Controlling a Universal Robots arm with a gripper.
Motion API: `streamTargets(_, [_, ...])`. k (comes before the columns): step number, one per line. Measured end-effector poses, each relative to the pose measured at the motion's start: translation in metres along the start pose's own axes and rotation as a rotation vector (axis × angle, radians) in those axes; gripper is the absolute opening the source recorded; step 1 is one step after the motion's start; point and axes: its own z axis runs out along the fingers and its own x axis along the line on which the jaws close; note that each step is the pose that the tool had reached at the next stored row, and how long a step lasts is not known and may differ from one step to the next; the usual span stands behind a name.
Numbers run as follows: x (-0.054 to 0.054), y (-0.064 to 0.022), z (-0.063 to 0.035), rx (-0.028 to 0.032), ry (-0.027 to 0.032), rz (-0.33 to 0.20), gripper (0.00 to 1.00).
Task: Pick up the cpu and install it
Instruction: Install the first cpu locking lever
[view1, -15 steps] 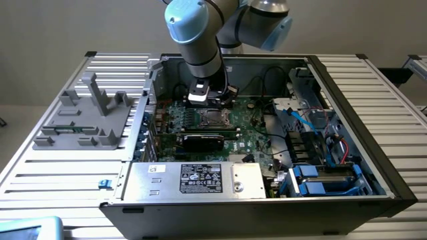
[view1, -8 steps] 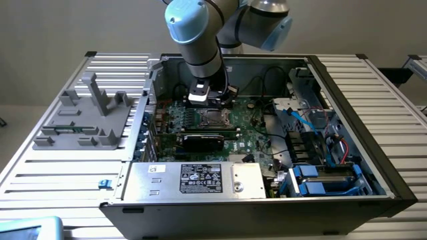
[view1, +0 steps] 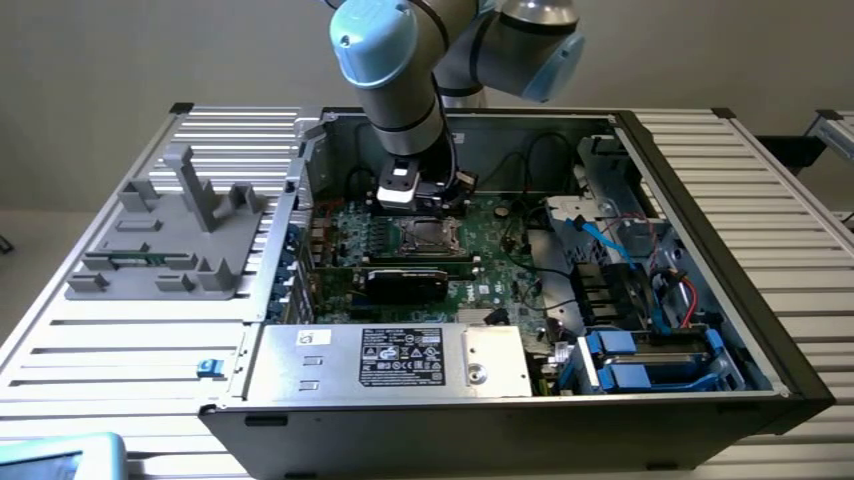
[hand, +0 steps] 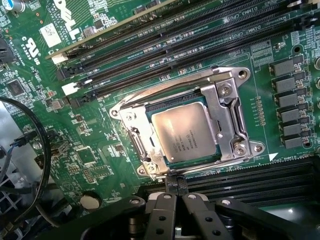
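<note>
End effector (hand: 174, 186) fingers are pressed together with nothing between them, their tips meeting just at the edge of the metal socket frame (hand: 227, 107) on the green motherboard (hand: 100, 150). Inside that frame the cpu (hand: 184, 132) lies flat, its silver-beige top facing up and free of the fingers. In the exterior view the arm (view1: 400, 90) reaches down into the open computer case (view1: 694, 200) on the slatted worktop (view1: 120, 350), with the end effector hanging over the socket, a black card (view1: 407, 280) just in front of it and a grey fixture (view1: 174, 235) well apart on the exterior view's left.
</note>
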Motion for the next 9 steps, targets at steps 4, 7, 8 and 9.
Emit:
streamTargets(4, [-0.0001,-0.0003,0.0001,0.0017,-0.0009,-0.001,0.11])
streamTargets(7, [-0.0002,-0.0005,0.0002,0.0034,-0.0016,-0.001,0.11])
streamTargets(8, [-0.0002,-0.0005,0.0002,0.004,-0.002,-0.002,0.11])
streamTargets(9, [-0.0002,-0.0006,0.0002,0.0046,-0.0023,-0.002,0.11])
